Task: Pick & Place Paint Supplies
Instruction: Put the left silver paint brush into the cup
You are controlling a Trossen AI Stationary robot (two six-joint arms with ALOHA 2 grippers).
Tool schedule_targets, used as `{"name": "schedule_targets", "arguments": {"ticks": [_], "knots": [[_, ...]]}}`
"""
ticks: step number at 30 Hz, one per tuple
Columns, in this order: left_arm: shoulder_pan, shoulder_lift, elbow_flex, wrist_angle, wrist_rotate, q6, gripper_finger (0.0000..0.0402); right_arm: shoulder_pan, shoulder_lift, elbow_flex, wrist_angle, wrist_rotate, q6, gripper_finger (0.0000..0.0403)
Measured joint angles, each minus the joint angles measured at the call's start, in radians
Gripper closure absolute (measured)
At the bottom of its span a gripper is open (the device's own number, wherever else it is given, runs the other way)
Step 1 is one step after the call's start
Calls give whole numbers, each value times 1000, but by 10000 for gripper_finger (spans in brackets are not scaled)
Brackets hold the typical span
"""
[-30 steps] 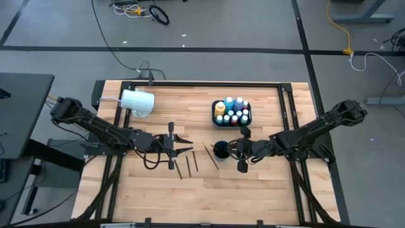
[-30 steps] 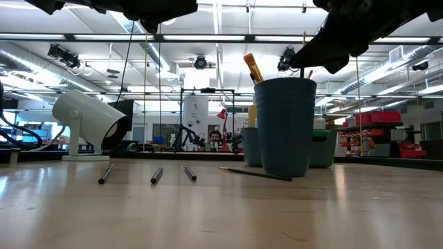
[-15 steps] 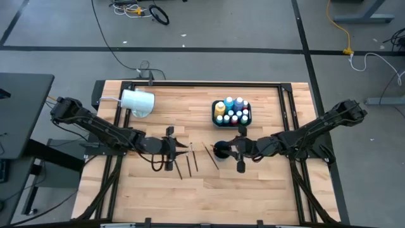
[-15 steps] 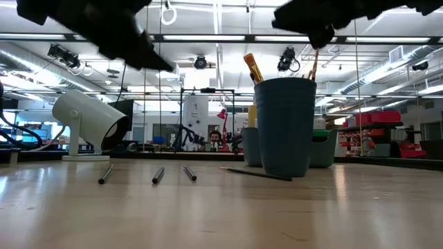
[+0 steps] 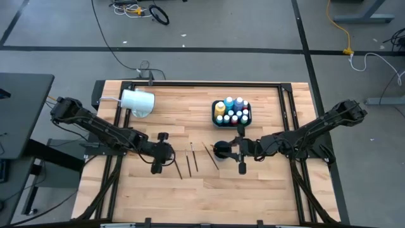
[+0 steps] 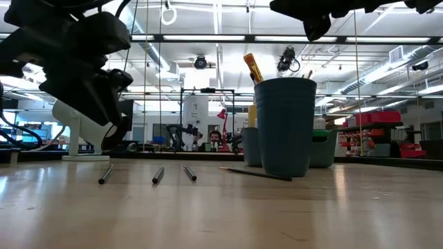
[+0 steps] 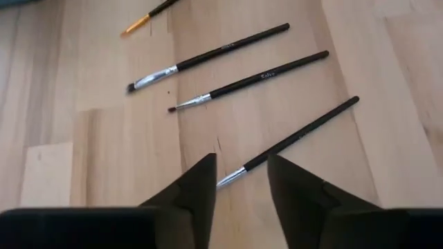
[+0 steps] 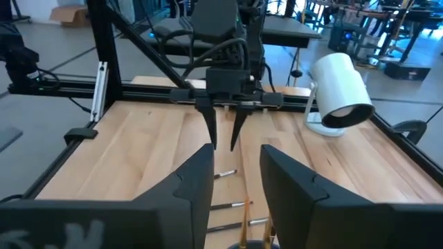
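Paint brushes (image 7: 228,52) lie loose on the table (image 5: 266,196); the left gripper (image 7: 241,181) hangs over the nearest with jaws apart, holding nothing. Further right, some brushes already stand in the dark cup (image 6: 284,126), below the right gripper (image 8: 237,174), also open and empty. Bottles (image 5: 231,111) fill their tray.

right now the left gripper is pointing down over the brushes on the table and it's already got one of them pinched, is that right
Not quite. The left gripper does point down over the brushes, but it holds nothing. In the left wrist view its fingers stand apart with the nearest brush's metal collar showing between them, and that brush lies flat on the table beyond the tips, like the other brushes beside it.
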Motion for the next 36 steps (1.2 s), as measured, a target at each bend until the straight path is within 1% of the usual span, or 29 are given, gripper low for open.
{"name": "schedule_targets", "arguments": {"ticks": [5,10,13,17,20,23,26,29,32,36], "knots": [[3,0,0,-1,4,80,211,0,0,0,0,0,1,281],[50,5,0,1,67,71,181,0,0,0,0,0,-1,281],[89,48,1,-2,103,69,177,0,0,0,1,0,-4,281],[120,155,2,32,152,118,178,0,0,1,0,0,-4,281],[124,227,2,45,162,135,183,0,0,2,-4,0,-7,281],[124,270,7,45,165,146,188,0,0,2,-5,0,-10,281],[124,278,7,44,168,165,196,0,0,2,-5,0,-26,281],[124,277,6,42,188,165,219,0,0,2,-5,0,-27,281],[124,277,6,40,210,166,259,0,0,2,-6,0,-26,281],[124,279,5,44,218,192,326,0,0,2,-6,0,-22,281]]}}
